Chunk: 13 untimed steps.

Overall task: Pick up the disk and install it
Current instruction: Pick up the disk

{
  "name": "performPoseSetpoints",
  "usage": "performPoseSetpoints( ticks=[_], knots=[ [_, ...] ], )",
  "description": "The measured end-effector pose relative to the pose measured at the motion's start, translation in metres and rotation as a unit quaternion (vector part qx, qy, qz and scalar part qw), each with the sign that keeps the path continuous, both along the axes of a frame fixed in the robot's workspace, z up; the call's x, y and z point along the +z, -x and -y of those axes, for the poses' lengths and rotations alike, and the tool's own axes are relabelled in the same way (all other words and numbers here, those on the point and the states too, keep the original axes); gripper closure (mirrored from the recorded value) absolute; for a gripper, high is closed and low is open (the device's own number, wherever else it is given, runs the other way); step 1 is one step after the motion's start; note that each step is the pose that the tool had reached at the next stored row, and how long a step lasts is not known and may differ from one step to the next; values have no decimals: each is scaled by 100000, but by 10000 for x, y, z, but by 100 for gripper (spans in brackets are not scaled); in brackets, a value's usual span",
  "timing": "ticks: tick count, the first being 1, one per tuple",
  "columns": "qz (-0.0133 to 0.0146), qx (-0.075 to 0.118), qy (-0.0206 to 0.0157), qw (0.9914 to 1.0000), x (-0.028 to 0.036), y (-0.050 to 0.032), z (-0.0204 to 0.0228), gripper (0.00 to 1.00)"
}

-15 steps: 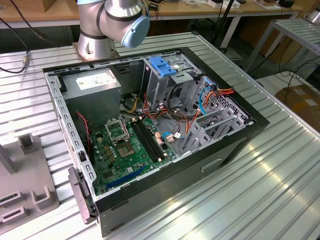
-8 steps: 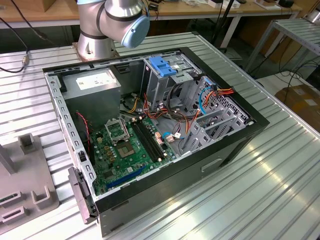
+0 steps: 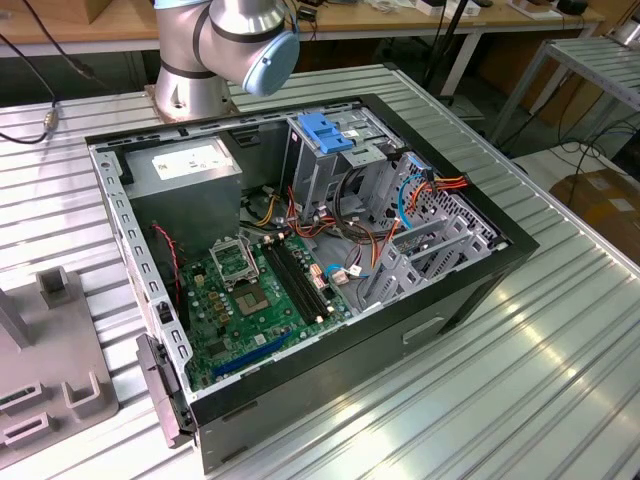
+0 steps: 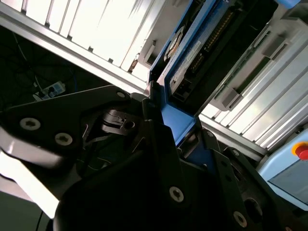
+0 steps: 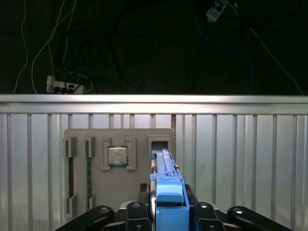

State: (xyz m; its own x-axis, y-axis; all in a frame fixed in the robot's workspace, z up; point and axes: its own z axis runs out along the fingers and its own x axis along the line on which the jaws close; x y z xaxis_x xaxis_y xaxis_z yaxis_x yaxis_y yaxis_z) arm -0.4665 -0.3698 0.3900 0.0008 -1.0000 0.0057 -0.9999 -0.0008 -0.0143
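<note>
Gripping the disk (image 5: pixel 166 185) edge-on between closed fingers, by its blue side rails, the gripper (image 5: pixel 167 211) holds it over a grey fixture tray (image 5: pixel 120 190) carrying a processor chip (image 5: pixel 117 156) in the first wrist view

The arm (image 3: pixel 225 40) reaches downward, its jaws seemingly clamped on the disk (image 5: pixel 168 202).

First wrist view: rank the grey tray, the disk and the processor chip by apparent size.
1. grey tray, largest.
2. the disk, edge-on and nearer the camera, so its rank is unsure.
3. processor chip, smallest.
</note>
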Motion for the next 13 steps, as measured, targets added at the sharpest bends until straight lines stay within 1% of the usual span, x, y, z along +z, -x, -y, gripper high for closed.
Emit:
performPoseSetpoints(
  ticks=[7, 13],
  knots=[
    [-1, 1, 1, 100000, 31, 0, 0, 63],
    [-3, 0, 2, 100000, 78, 0, 0, 63]
  ],
)
